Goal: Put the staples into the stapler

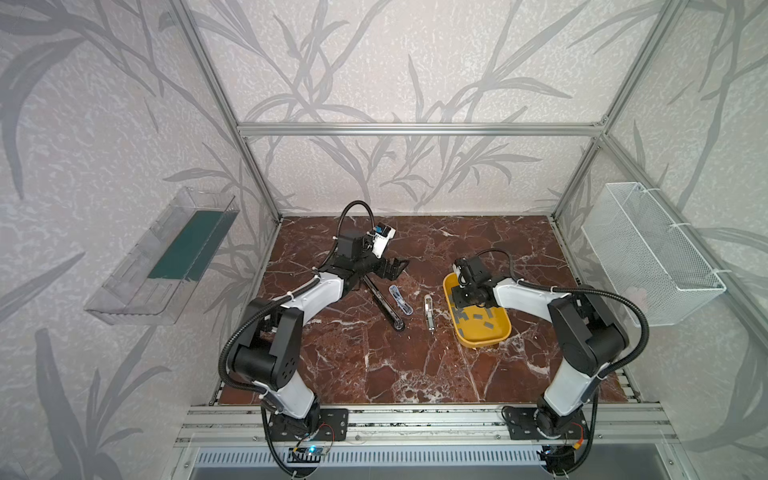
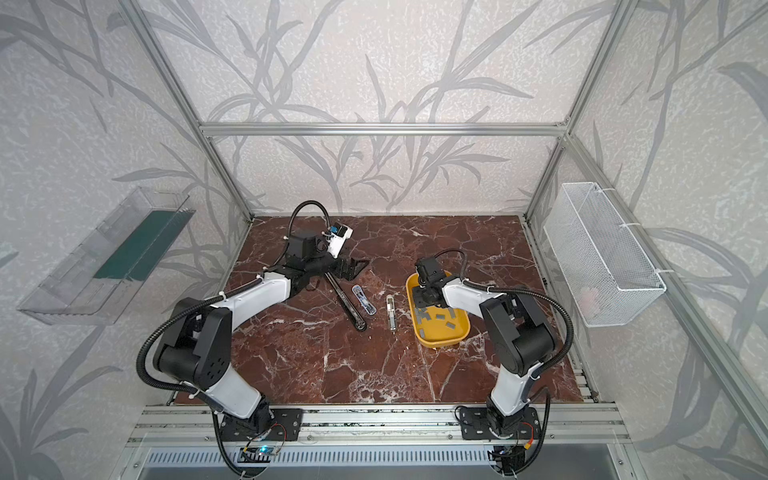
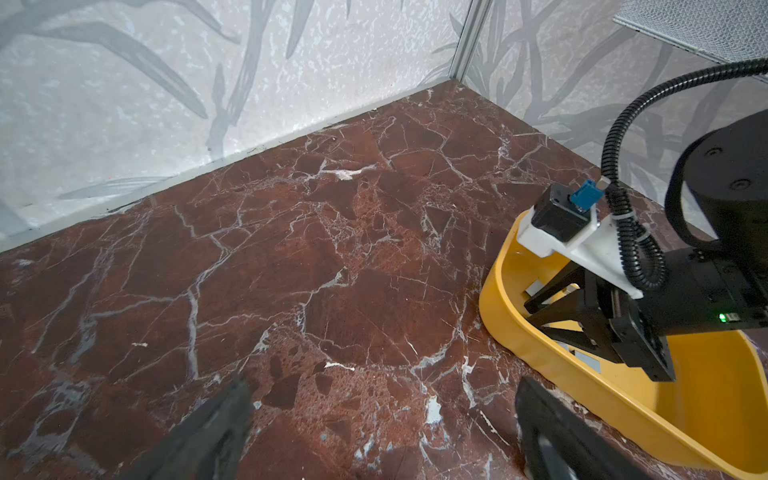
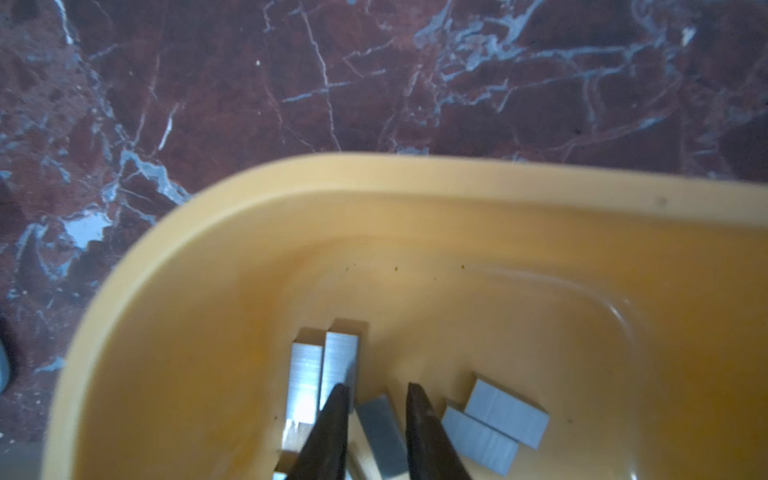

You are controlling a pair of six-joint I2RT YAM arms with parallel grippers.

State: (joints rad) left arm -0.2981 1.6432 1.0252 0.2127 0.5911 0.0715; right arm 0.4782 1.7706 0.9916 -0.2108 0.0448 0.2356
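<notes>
Noted: the left gripper [image 1: 397,268] hung over the marble table [image 1: 374,365], jaws spread wide and empty. It sat just past the far end of the black stapler [image 1: 384,305], and that end ran out of sight under the arm. The right gripper [image 4: 376,390] was down inside the yellow tray [image 4: 415,174] among the staples [image 4: 494,419], fingers narrowly apart on either side of one grey strip [image 4: 382,436]; whether they pinched it or only flanked it I couldn't tell, since from above the wrist hid the fingertips.
</notes>
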